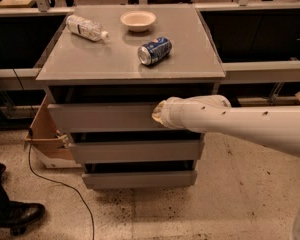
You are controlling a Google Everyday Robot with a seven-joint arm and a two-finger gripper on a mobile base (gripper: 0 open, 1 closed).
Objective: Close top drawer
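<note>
The top drawer (102, 117) is the wide grey front just under the cabinet top, sticking out only a little beyond the cabinet. My gripper (158, 114) is at the end of the white arm reaching in from the right, and it presses against the right part of the drawer front. The gripper's tips are in view. Two narrower grey drawer fronts sit below, the middle drawer (135, 151) and the bottom drawer (138, 179).
On the cabinet top (130, 64) lie a plastic bottle (86, 27), a white bowl (138, 20) and a blue can (154, 50). A cardboard box (45, 136) and a cable (55, 184) are at the left. A black shoe (15, 216) is at the lower left.
</note>
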